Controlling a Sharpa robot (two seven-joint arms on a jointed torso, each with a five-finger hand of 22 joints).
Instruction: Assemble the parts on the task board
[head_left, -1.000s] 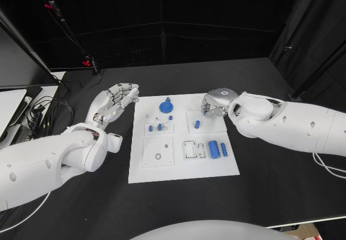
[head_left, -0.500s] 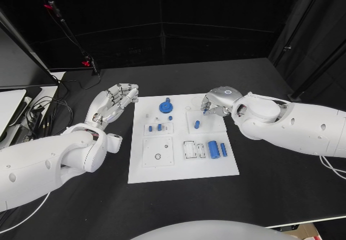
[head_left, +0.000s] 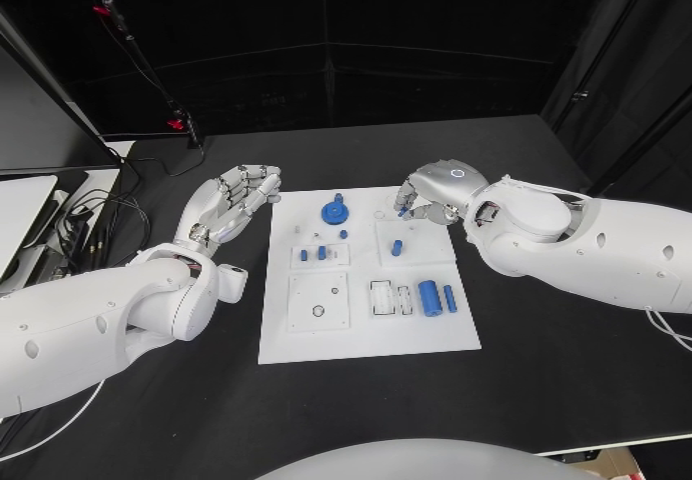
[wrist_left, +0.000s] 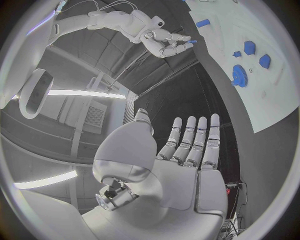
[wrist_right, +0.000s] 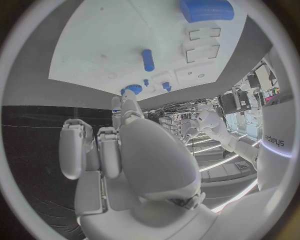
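Right hand's lifted off the board a bit, left one hasn't budged

Left hand (head_left: 231, 203) is held in the air just beside the task board (head_left: 361, 335), fingers straight and close together, holding nothing. On the board: blue gear (head_left: 333, 212) at the far end, small blue pegs (head_left: 320, 253), a blue pin (head_left: 397, 246), blue cylinder (head_left: 428, 296) near the right edge. Right hand (head_left: 433, 191) has pulled up and back from that pin since a second ago; a small blue piece (wrist_left: 194, 41) shows at its fingertips.

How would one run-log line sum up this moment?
left hand: open, beside task board | right hand: pinches small blue part above board's far side | blue gear: on board
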